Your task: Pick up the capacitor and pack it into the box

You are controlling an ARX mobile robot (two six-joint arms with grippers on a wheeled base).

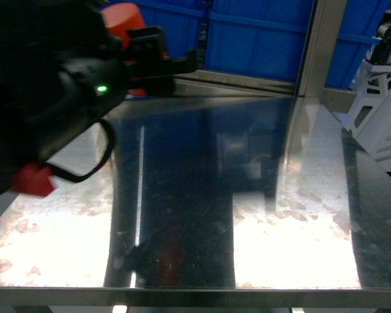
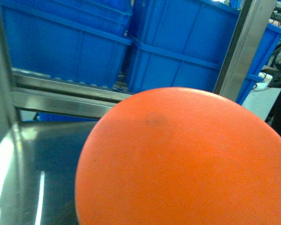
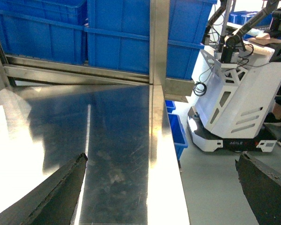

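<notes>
Left arm [image 1: 65, 98] is raised over the steel bench [image 1: 195, 215], carrying an orange round object [image 2: 187, 159]; fingers are partly closed on it. Right fingers [image 3: 47, 197] are spread, empty. Box unseen; packing the held capacitor into it comes next

Head cam looks down at shiny table [image 1: 202, 195]. L wrist cam sits very close behind orange capacitor [image 2: 187, 159]. All see blue bins [image 3: 122, 33] at 12 o'clock.
</notes>
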